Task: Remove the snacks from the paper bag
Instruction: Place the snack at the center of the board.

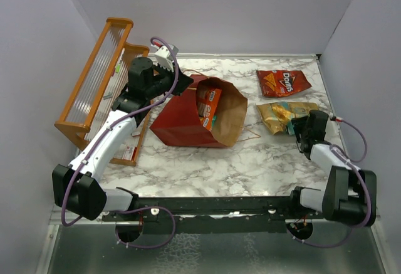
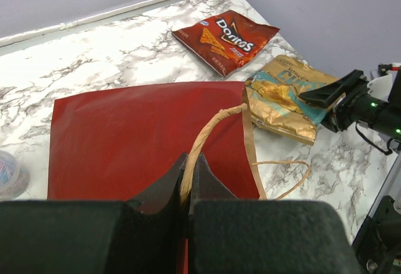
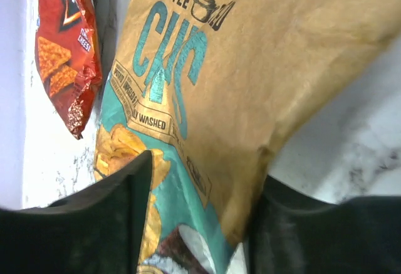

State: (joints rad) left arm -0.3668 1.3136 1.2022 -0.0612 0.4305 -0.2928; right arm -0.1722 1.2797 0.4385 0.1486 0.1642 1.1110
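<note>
The dark red paper bag (image 1: 182, 120) (image 2: 125, 136) lies on its side with its brown mouth facing right. An orange packet (image 1: 210, 101) and a teal packet (image 1: 213, 121) show inside the mouth. My left gripper (image 1: 177, 81) (image 2: 188, 167) is shut on the bag's twine handle (image 2: 213, 130). A Doritos bag (image 1: 283, 82) (image 2: 225, 39) (image 3: 62, 42) lies at the back right. In front of it lies the orange-yellow chip bag (image 1: 285, 115) (image 2: 282, 101) (image 3: 238, 67). My right gripper (image 1: 302, 126) (image 3: 200, 211) stands open, jaws apart on either side of that bag's near corner.
An orange wooden rack (image 1: 100, 79) stands along the left side behind the left arm, with a small packet (image 1: 128, 155) by its foot. The bag's second twine handle (image 1: 250, 133) (image 2: 282, 173) lies loose on the marble. Grey walls close in on three sides.
</note>
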